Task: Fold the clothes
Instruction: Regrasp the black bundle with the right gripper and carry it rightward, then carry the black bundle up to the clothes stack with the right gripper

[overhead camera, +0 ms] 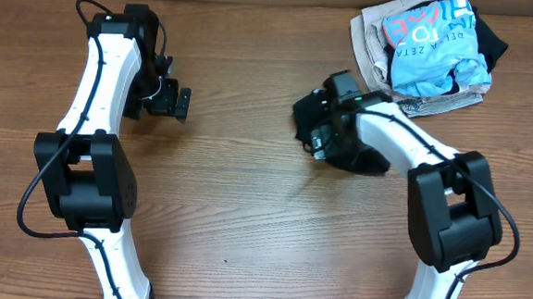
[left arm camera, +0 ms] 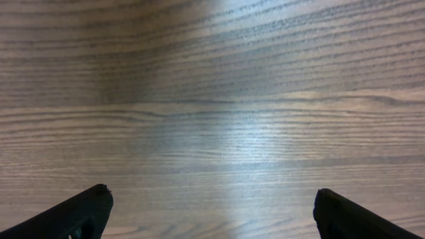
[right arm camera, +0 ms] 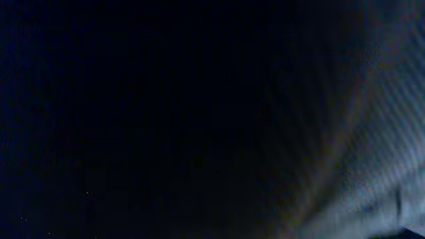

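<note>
The black shirt [overhead camera: 366, 159] is a small bunch at the table's middle right, wrapped around my right gripper [overhead camera: 315, 134]. Its dark cloth [right arm camera: 133, 119] fills almost all of the right wrist view, so the fingers are hidden and no logo shows. The gripper is open on the bunched shirt. My left gripper [overhead camera: 178, 104] is open and empty over bare wood at the left. Its two fingertips stand wide apart at the bottom corners of the left wrist view [left arm camera: 211, 198].
A pile of other clothes [overhead camera: 430, 48] lies at the far right corner, with a light blue shirt with lettering on top of beige and white pieces. The wooden table [overhead camera: 236, 194] runs between the two arms.
</note>
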Action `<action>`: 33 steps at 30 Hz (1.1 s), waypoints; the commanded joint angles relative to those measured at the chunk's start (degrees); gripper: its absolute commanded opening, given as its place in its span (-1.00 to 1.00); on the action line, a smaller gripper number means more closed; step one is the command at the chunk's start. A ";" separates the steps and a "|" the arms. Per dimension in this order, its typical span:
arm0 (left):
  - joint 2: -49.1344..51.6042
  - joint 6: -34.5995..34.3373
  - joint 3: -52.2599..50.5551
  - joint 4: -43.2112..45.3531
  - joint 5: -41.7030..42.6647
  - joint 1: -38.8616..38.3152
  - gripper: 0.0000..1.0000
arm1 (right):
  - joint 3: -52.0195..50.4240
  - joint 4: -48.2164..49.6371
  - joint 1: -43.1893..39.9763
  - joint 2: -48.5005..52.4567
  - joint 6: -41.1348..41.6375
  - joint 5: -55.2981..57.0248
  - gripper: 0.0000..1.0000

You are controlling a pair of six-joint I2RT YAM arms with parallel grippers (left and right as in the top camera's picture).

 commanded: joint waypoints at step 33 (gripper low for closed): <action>-0.35 1.07 -0.28 -0.66 0.07 0.17 1.00 | -21.20 17.68 -5.70 -17.75 62.79 -3.67 0.98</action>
